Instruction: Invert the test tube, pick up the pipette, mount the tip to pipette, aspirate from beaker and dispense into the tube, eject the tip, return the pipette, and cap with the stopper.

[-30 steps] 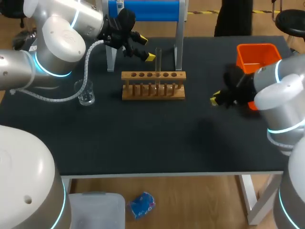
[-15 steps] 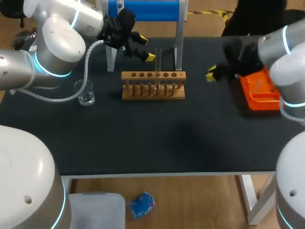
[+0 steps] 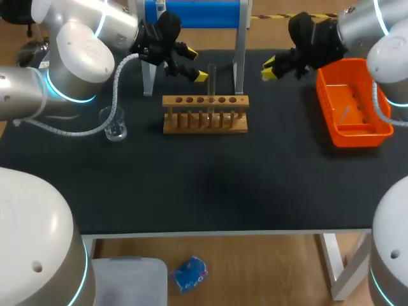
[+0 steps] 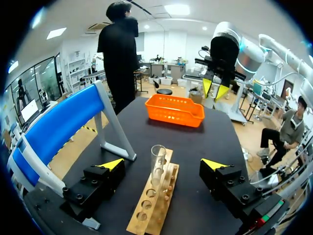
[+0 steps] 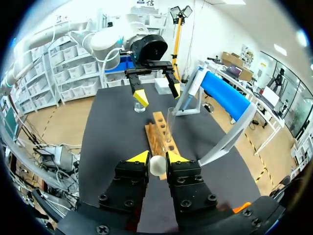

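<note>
Beyond the rack (image 3: 204,121), right gripper (image 5: 155,157) pinching the white stopper (image 5: 157,166) must centre over the upright test tube (image 3: 211,78); left gripper (image 4: 163,164) stands wide

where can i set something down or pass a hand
Bare: the front strip of the table, from the wooden rack to the near edge, and the gap between rack and orange basket. Crowded: back by the rack, where the left gripper, test tube, blue stand and right gripper holding the stopper cluster; the beaker stands left of the rack.
</note>
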You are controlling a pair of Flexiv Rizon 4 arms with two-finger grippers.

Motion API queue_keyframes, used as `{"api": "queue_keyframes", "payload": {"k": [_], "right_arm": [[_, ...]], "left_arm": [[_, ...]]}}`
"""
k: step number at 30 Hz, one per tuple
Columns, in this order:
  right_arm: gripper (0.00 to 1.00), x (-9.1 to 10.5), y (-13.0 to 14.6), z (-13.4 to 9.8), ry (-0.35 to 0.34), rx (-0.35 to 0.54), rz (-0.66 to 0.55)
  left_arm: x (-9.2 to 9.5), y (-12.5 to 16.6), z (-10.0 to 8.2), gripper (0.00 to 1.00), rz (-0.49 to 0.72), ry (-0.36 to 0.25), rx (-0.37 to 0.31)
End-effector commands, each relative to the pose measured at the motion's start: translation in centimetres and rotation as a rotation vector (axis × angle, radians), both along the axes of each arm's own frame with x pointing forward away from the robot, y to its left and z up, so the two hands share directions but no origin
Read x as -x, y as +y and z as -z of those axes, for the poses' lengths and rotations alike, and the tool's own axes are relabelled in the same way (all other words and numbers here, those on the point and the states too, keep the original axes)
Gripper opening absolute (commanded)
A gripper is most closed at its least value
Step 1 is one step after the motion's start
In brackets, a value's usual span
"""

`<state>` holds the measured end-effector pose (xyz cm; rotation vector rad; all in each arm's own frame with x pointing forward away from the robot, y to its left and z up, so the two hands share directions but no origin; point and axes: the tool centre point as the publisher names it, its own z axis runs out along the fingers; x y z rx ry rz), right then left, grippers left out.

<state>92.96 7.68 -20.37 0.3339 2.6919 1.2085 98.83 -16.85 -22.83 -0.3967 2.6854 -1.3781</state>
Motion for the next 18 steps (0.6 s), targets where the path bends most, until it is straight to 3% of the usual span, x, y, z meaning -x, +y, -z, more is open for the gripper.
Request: {"api": "queue_keyframes", "payload": {"k": [1,13,18], "right_arm": [[0.0,0.0,-0.1,-0.2,0.006,0.002,-0.006],[0.0,0.0,-0.1,-0.2,0.006,0.002,-0.006],[0.0,-2.0,1.9,-0.7,-0.004,0.005,-0.075]], "left_arm": [[-0.1,0.0,-0.1,1.0,0.002,0.004,-0.004],[-0.1,0.0,-0.1,1.0,0.002,0.004,-0.004],[-0.1,0.0,-0.1,1.0,0.002,0.004,-0.004]]}}
